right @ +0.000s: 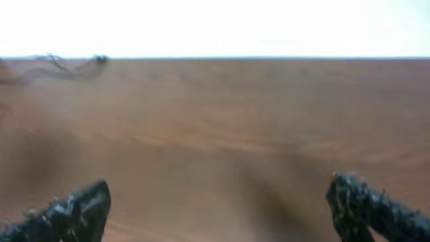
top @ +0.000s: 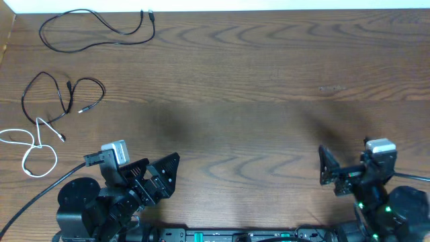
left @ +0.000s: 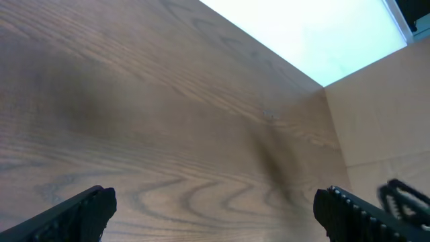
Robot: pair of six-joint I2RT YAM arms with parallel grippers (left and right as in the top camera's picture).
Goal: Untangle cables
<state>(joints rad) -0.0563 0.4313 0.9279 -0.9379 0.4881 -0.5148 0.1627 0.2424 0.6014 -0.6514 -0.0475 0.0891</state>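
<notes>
Three thin cables lie spread out at the table's far left. One black cable (top: 101, 30) loops along the back edge. A second black cable (top: 60, 97) lies below it. A white cable (top: 30, 144) lies at the left edge, and its upper end touches the second black cable's lower end. My left gripper (top: 161, 176) is open and empty near the front edge, well right of the cables; only bare wood shows between its fingers (left: 215, 215). My right gripper (top: 344, 165) is open and empty at the front right (right: 222, 212). A blurred dark cable (right: 67, 67) shows far off in the right wrist view.
The wooden table (top: 255, 101) has a white strip along its back edge. Thick black robot cables run from the left wrist camera and from the right one (top: 410, 176). A raised wooden wall (left: 376, 134) shows in the left wrist view.
</notes>
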